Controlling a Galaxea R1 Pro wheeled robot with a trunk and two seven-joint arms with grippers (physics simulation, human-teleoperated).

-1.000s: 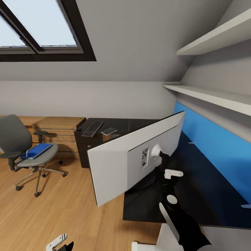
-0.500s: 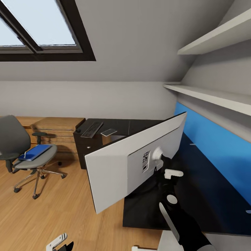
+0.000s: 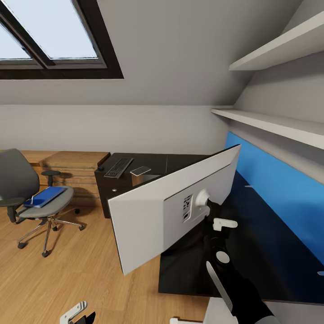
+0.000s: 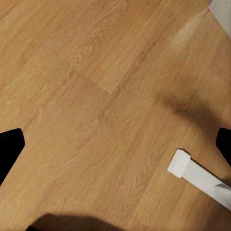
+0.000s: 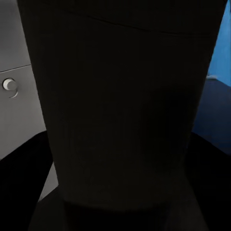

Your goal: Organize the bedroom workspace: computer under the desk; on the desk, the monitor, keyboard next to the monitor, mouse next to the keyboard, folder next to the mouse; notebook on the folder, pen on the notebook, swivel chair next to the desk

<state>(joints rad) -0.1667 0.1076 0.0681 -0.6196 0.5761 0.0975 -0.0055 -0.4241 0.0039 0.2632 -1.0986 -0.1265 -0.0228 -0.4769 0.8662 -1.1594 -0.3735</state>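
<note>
The monitor [image 3: 180, 207] is showing its pale grey back to the head camera, tilting with its left end low and its right end high, above the near end of the black worktop [image 3: 265, 243]. A small panel of ports [image 3: 187, 207] is sitting beside the round white mount on its back; any marking there is too small to read. The right arm [image 3: 229, 279] is reaching up from below to the stand just behind that mount, and the right gripper [image 3: 211, 213] is lying against the dark stand, but whether its fingers are clenched on it cannot be told. In the right wrist view a broad black shape, probably the monitor stand [image 5: 120, 106], is standing very close to the lens.

Farther along, the keyboard [image 3: 119, 167] is lying on the far part of the worktop, with a small flat grey device [image 3: 141, 170] just beside it. A blue wall panel [image 3: 279, 189] is running behind the worktop, under two white shelves [image 3: 274, 126].

The swivel chair [image 3: 27, 193] is standing well apart on the wooden floor [image 3: 67, 270], carrying a blue folder [image 3: 45, 196] on its seat with a thin pale item, perhaps the pen, lying on it. A low wooden unit [image 3: 72, 168] is standing behind the chair, under a skylight [image 3: 45, 36].

The left gripper [image 3: 77, 313] is hanging low over the floor; in the left wrist view its dark fingers [image 4: 9, 149] are standing wide apart, released and holding nothing.
</note>
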